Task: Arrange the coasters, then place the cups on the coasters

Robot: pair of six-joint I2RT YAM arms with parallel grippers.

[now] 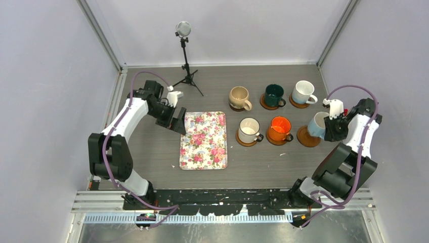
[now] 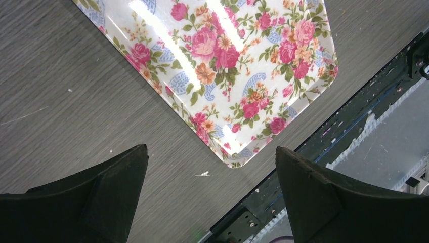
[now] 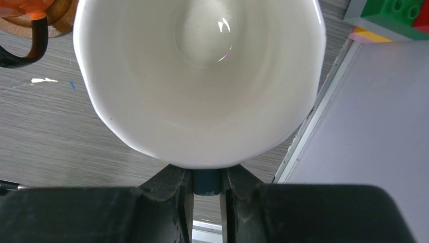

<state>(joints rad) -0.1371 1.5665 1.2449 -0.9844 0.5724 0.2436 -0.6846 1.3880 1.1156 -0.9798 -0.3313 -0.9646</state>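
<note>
The light blue cup [image 1: 317,124] was the last cup off its spot, and we had it up in the right pincer [image 3: 206,188], clenched on the cup's dark handle. 5 cups were home already: the beige cup [image 1: 238,96], the dark green cup [image 1: 273,94] and the white cup [image 1: 303,91] across the back row, and the cream cup [image 1: 248,129] and the orange cup [image 1: 280,127] in front, each on its own coaster. All 6 coasters lay in 2 rows of 3, but the arranging wasn't done yet.

Only the front right coaster [image 1: 305,137] was bare. The blue cup hung at its far right edge, and we couldn't tell whether it touched.

The cup was tipped, not upright. Its mouth faced back at our right wrist, its handle sat toward the pincer, and its axis slanted down and away toward that coaster. By our reckoning, what was left was to level it, set it down and let go.

Our left pincer [image 2: 211,149] stood released wide, holding nothing, over the counter [image 1: 152,152] by a corner of the floral tray [image 2: 227,66].
</note>
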